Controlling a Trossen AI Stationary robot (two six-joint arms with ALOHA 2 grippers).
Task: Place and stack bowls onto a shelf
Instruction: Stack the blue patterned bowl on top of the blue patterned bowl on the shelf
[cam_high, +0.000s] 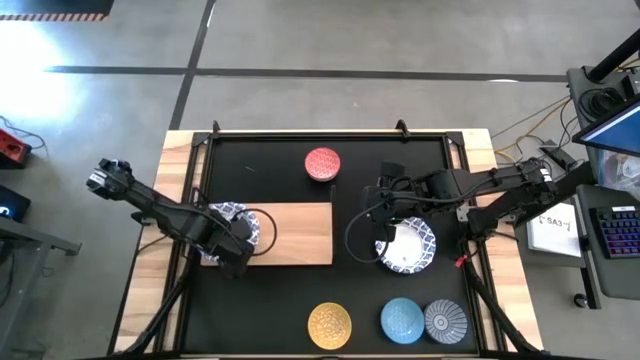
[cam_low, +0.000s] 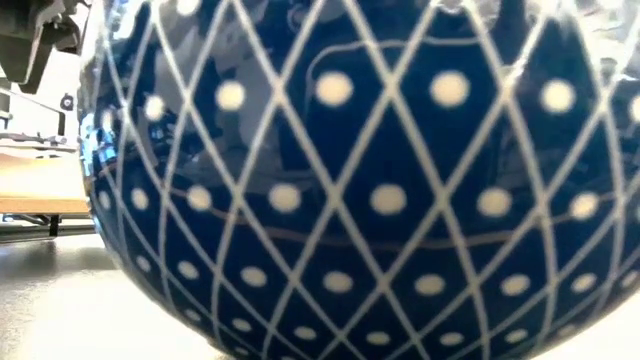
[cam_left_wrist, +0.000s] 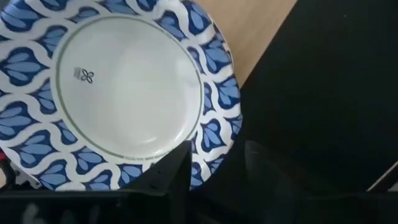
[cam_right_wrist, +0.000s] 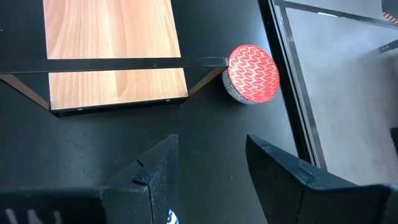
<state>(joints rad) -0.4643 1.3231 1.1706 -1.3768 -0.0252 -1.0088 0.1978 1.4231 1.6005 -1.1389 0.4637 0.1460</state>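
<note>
Bowls in progress: left gripper (cam_high: 243, 243), fingers parted, straddles the rim of a blue-patterned white bowl (cam_high: 232, 222) on the light-wood shelf board (cam_high: 300, 233); right gripper (cam_high: 385, 193), fingers spread, hovers beside another patterned bowl (cam_high: 407, 245).

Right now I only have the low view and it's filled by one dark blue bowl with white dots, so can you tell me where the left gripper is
Observer: The left gripper is over the left end of the shelf, at a white bowl with a blue patterned rim lying there.
Operator: Is it gripping that bowl?
Observer: Its fingers are parted at the rim, so I can't confirm a hold.
Operator: And the right arm?
Observer: The right gripper is open above another white blue-rimmed bowl on the black table.
Operator: Any small bowl near the shelf?
Observer: The red bowl sits just behind it.
</note>
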